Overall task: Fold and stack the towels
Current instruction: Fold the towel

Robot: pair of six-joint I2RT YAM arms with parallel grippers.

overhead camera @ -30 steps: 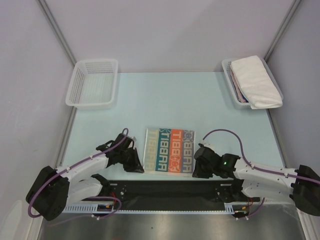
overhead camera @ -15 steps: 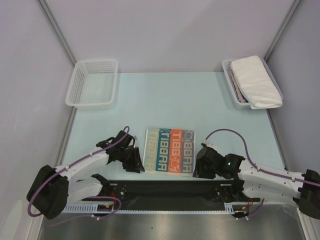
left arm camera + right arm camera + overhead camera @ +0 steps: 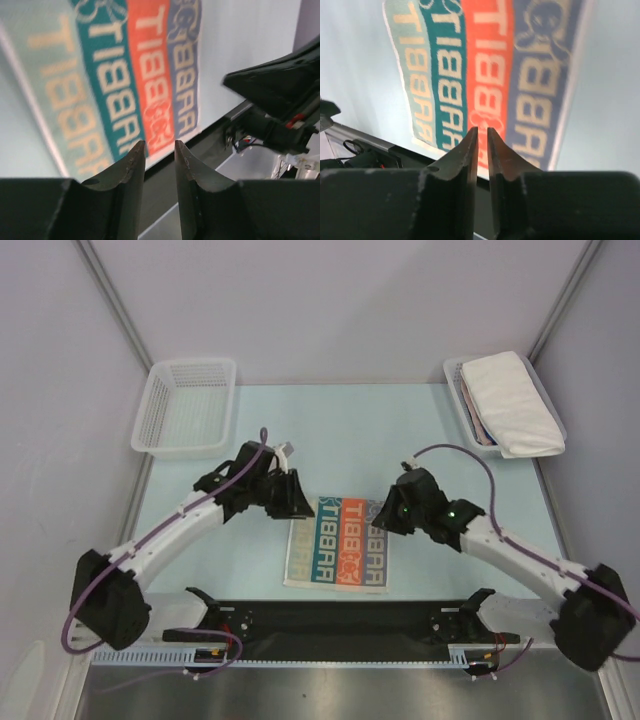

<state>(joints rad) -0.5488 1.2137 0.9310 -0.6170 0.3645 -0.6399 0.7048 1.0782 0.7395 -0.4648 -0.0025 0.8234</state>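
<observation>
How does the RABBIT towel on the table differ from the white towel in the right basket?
The RABBIT towel is striped in cream, teal, orange and blue with lettering; the white towel is plain. The RABBIT towel lies flat on the table near the arms; the white towel sits bulkier on top of other cloths in the right basket at the far corner. Neither is held by a claw.

**Clearance around the folded towel**

RABBIT towel [image 3: 338,554] lies flat at table centre-front; bare table [image 3: 340,440] behind it, open to the back wall. Left gripper [image 3: 303,506] hangs over the towel's far-left corner, right gripper [image 3: 378,517] over its far-right corner, blocking both; a gap runs between them. Empty basket [image 3: 186,405] fills the far-left corner. Right basket [image 3: 470,420] holds the stacked towels [image 3: 510,403].
</observation>
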